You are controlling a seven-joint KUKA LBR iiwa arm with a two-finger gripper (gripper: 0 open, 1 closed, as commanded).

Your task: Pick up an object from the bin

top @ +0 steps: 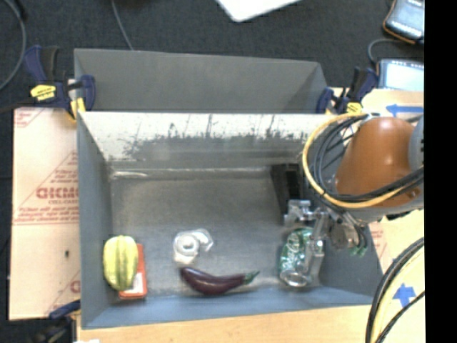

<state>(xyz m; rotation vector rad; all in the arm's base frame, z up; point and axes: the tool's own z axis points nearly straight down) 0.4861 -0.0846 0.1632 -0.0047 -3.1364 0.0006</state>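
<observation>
Low, claw (310,247) over clear obj (290,266), rt

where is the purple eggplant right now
In the camera view the purple eggplant lies by the bin's front wall, just below the small white object and left of the clear glassy thing.

Five things are counted in the bin (214,199): one eggplant (213,281), one yellow fruit (119,261), one orange block (140,280), one white roll (188,245), one clear bottle (294,261).

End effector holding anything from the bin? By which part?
Cannot tell. The end effector sits at the clear greenish object in the near-right corner; no grip visible.
</observation>
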